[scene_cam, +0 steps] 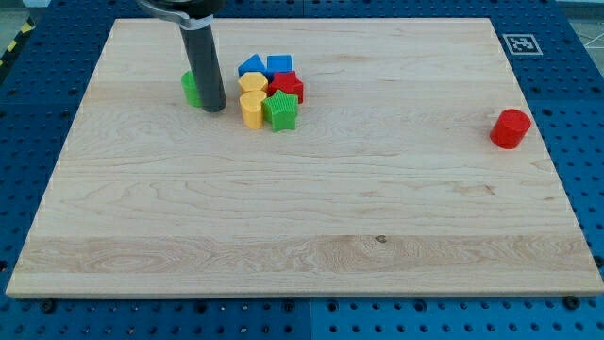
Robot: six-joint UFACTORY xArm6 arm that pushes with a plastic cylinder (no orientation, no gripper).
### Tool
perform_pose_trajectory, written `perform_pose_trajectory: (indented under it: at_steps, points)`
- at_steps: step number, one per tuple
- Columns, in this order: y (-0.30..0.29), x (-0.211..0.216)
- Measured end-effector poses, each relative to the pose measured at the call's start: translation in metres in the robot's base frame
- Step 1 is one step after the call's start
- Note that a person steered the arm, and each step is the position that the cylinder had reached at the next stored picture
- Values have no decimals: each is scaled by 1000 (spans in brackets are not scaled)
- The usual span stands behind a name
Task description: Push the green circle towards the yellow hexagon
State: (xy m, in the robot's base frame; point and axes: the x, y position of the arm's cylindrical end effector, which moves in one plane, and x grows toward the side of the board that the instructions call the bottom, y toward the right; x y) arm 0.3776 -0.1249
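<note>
The green circle (191,87) sits on the wooden board near the view's top left, partly hidden behind my rod. My tip (214,108) rests on the board just right of and touching or nearly touching the green circle. The yellow hexagon (251,109) lies a short way to the right of my tip, at the middle of the left side of a tight cluster of blocks.
The cluster holds a yellow heart (252,84), a green star (281,111), a red star (286,88), a blue triangle (251,66) and a blue cube (279,64). A red cylinder (511,128) stands alone at the view's right. The board's edge (302,297) borders a blue pegboard.
</note>
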Motion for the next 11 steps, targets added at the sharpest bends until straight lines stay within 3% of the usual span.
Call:
perform_pose_trajectory:
  at_steps: [3,11]
  points:
    - [-66,-11]
    - [-18,-7]
